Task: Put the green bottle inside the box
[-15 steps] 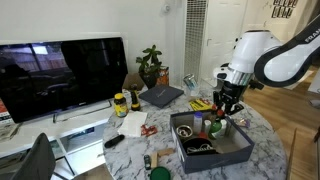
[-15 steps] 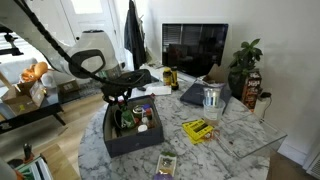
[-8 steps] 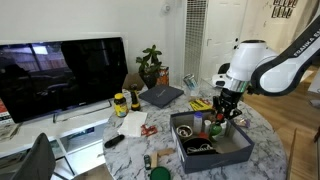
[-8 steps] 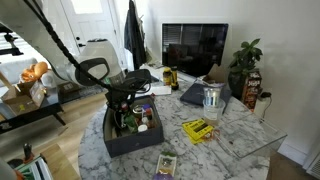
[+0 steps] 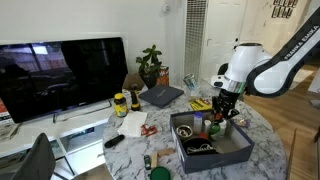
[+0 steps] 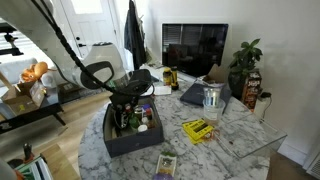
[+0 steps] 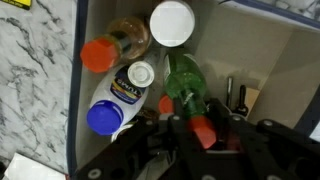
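The green bottle [image 7: 182,78] has a red cap and stands inside the dark grey box [image 7: 275,50], among other bottles. My gripper [image 7: 200,130] is shut on its capped neck from above. In both exterior views the gripper [image 5: 224,107] [image 6: 128,104] hangs just over the box [image 5: 232,152] [image 6: 118,146], and the green bottle [image 5: 215,125] [image 6: 125,119] is upright below it, near the box's far side.
The box also holds a white bottle with a blue cap [image 7: 108,112], an orange-capped bottle [image 7: 100,54] and a white lid [image 7: 172,22]. On the marble table are a dark laptop-like slab [image 5: 160,96], a yellow-lidded jar [image 5: 120,102] and a yellow packet [image 6: 197,130].
The arm has come down a little over the box, lowering the green bottle in the gripper. Nothing else has moved.
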